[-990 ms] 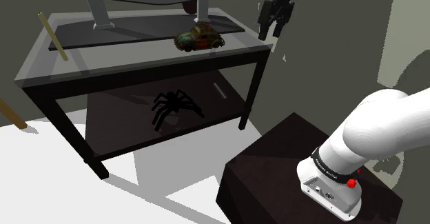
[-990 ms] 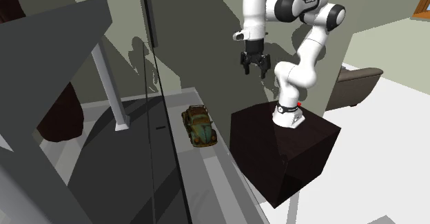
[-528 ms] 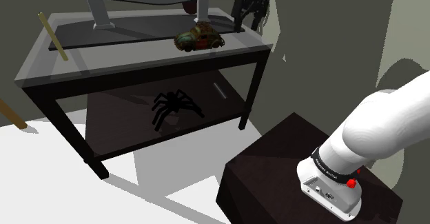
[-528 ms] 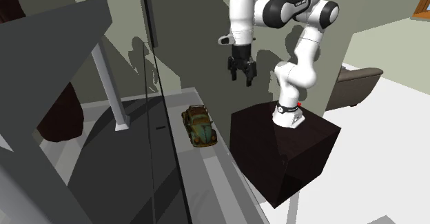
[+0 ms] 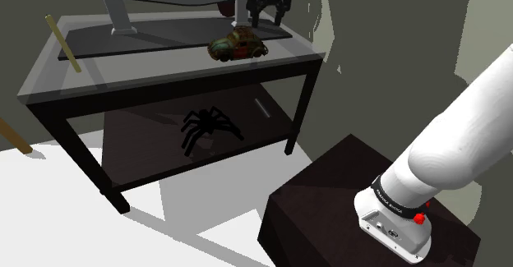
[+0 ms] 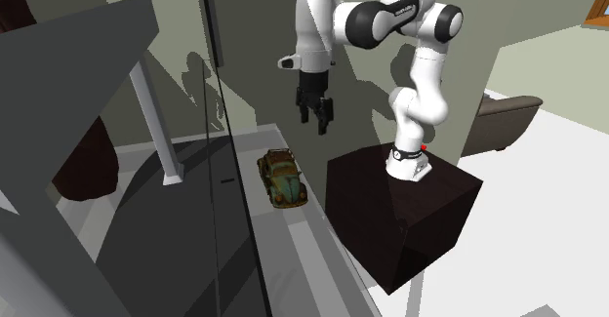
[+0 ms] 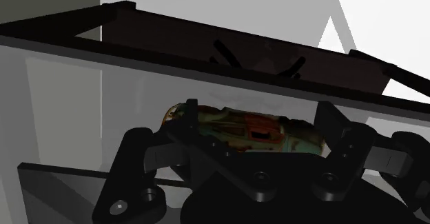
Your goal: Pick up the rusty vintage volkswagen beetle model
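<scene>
The rusty green-and-brown Beetle model (image 5: 238,45) stands on the glass top of a dark-framed table (image 5: 148,70), near its right end in the shoulder view. My black gripper (image 5: 270,12) hangs open in the air above and just behind the car, touching nothing. From the second exterior view the gripper (image 6: 317,120) is above the car (image 6: 283,178) and a little to its right. Looking along the hand, the car (image 7: 241,127) lies on the glass beyond the spread fingers (image 7: 138,157), its lower part hidden by the hand.
A grey monitor on a slim foot (image 5: 123,17) stands at the back of the table, with a dark flat strip (image 5: 148,50) beside the car. A black spider figure (image 5: 210,128) sits on the lower shelf. A wooden stick (image 5: 62,43) leans at the left. My dark stand (image 5: 345,208) is at lower right.
The gripper has swung to the shoulder view's left, from beside the wall to over the table near the car. It stays open. The car has not moved.
</scene>
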Robot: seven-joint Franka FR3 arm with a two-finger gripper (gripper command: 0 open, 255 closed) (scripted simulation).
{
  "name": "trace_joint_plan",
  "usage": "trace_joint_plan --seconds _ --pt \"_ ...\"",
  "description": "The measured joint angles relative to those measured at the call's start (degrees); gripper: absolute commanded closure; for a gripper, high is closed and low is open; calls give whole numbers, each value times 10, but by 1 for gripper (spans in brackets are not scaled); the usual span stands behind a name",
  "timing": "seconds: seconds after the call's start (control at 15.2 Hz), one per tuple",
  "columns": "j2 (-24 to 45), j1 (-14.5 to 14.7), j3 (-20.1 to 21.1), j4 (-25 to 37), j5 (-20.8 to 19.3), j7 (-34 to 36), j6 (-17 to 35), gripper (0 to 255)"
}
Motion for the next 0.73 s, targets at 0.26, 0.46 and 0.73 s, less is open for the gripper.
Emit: trace_joint_plan --seconds 0.26,0.46,0.73 --pt "89 4 3 104 -20 32 -5 0" --pt "164 8 2 204 -35 53 -23 0" --pt "247 16 -2 316 -50 73 -45 0"
